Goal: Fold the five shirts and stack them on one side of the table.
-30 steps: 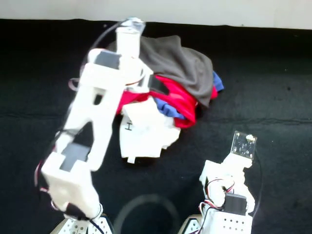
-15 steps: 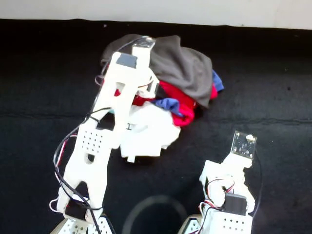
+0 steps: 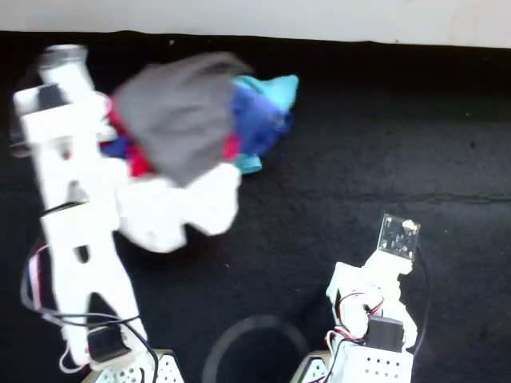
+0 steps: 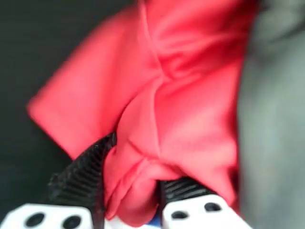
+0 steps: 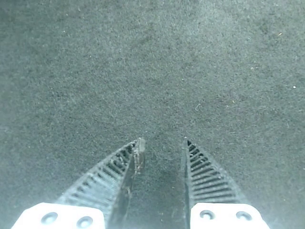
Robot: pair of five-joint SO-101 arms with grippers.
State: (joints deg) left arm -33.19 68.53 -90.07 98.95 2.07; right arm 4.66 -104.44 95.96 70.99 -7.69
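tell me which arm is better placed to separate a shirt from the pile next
Left. The left gripper grips the red shirt within the pile, so it could probably pull it free. The right gripper hangs open over bare table, apart from the pile.

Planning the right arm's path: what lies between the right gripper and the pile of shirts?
The stretch is bare black table in the high view, from the pile of shirts to the right arm; the right gripper hangs over it.

The counter (image 3: 447,144) was seen covered in black; a white wall (image 3: 319,16) was noted behind it, a dark ring (image 3: 255,321) near its front.
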